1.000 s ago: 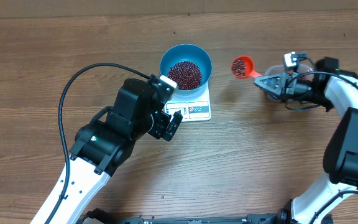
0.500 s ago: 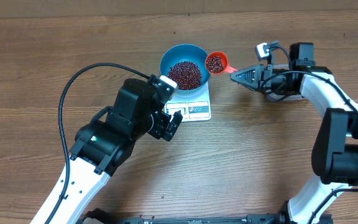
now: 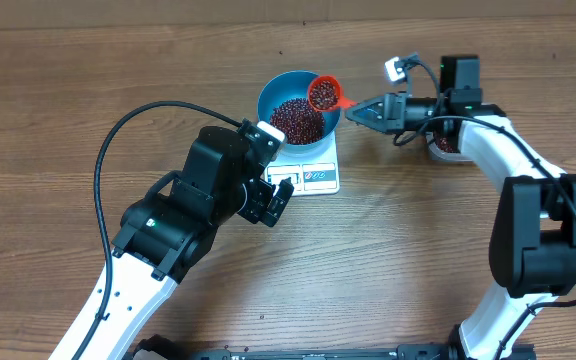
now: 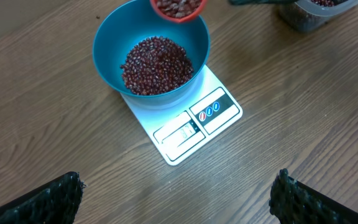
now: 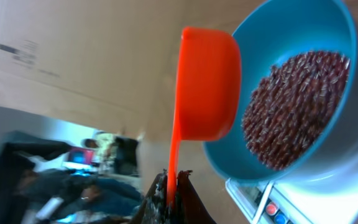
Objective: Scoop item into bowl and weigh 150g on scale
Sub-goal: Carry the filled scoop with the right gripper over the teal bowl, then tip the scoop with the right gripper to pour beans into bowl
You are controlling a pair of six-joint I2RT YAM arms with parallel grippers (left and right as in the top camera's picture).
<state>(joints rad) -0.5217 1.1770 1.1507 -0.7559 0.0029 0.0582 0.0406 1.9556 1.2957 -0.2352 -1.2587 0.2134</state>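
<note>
The beans (image 3: 297,120) lie heaped in the blue bowl (image 3: 271,92), which stands on the white scale (image 3: 318,177). A further load sits in the orange scoop (image 3: 322,93), whose cup hangs over the bowl's right rim. The scoop's handle runs rightward, away from the bowl, into my right gripper (image 3: 360,108), which is pinched tight on it. The bowl's centre therefore lies left of this gripper, roughly along the handle axis. Emptying the cup likely calls for a roll about that axis. My left gripper (image 3: 276,197) is spread wide, empty, high above the table.
</note>
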